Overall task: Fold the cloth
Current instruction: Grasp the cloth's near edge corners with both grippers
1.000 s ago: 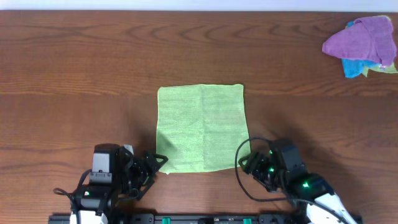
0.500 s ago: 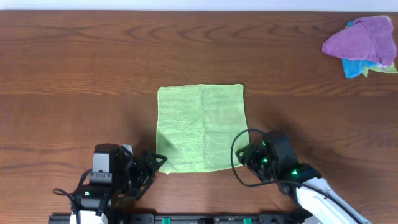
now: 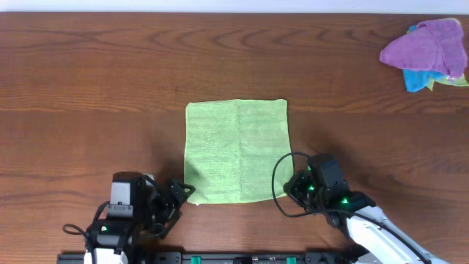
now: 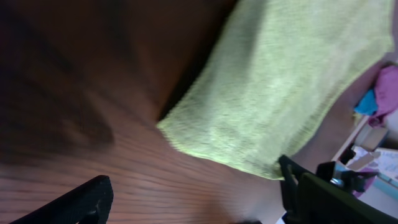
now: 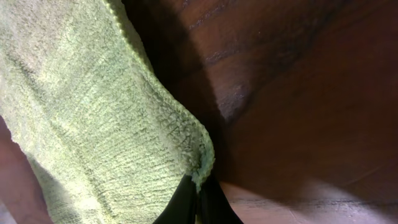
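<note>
Find the cloth (image 3: pixel 237 150) spread flat and square on the table (image 3: pixel 88 88), nearer the robot's edge than the far one; see a faint line down its middle but no layer doubled over; judge no fold made yet.

See the right gripper (image 3: pixel 291 189) at the cloth's near right corner; read its jaws as fully closed, pinching that corner between the black fingertips (image 5: pixel 180 208) in the right wrist view, with the hem bunched just above them; cannot tell how deep the bite goes.

See the left gripper (image 3: pixel 183 192) just beside the near left corner; cannot tell from overhead whether touching; read its jaws as spread wide with nothing held in the left wrist view, the corner lying on the wood ahead of the fingers (image 4: pixel 68 202).

Note a purple cloth (image 3: pixel 425 45) heaped over a bright blue cloth (image 3: pixel 416 79) at the far right of the table, well apart from the work; no part of the job.

Judge the stage as the very start: one near corner gripped, the other not yet taken.

Judge nearly everything left: close on the left corner; lift both near corners; carry them over to the far edge; lay them down aligned; let go; possibly fold once more.
</note>
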{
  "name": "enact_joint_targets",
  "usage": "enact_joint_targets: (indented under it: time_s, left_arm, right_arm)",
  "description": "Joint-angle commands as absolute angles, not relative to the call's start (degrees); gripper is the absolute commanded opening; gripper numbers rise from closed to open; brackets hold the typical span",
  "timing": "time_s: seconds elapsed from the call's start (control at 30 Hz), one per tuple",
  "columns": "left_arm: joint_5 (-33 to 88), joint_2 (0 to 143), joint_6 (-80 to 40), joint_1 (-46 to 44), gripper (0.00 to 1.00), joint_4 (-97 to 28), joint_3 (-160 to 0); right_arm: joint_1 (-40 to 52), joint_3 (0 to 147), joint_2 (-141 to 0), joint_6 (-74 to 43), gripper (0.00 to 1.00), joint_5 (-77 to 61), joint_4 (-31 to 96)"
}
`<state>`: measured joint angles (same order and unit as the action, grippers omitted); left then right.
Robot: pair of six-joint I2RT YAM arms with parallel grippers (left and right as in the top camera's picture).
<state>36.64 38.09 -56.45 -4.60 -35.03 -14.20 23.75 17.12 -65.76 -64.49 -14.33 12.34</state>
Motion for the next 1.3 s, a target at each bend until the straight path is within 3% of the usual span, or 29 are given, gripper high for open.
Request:
enact_joint_targets:
  time_s: [0.0, 0.9, 1.17, 1.2, 1.27]
  left_arm:
    - [37.2, 37.8, -57.5, -4.4, 0.95, -33.0, -12.2]
    - [34.3, 40.1, -60.1, -4.5, 0.95, -17.6, -5.7]
    - [34.5, 45.4, -60.9, -4.5, 1.00, -13.5, -5.7]
    - [34.5, 46.8, -60.9, -4.5, 0.94, -12.8, -5.7]
    - [34.5, 48.7, -61.0, -4.5, 0.93, -12.0, -5.7]
  right_arm:
    - [24.0, 16.7, -65.9, -64.7, 0.01, -14.0, 12.4]
    - [24.0, 16.7, -65.9, -64.7, 0.02, -15.7, 11.3]
    - [24.0, 16.7, -65.9, -64.7, 0.02, -15.7, 11.3]
    - [24.0, 16.7, -65.9, -64.7, 0.01, -15.7, 11.3]
    - [24.0, 16.7, -65.9, -64.7, 0.01, -15.7, 11.3]
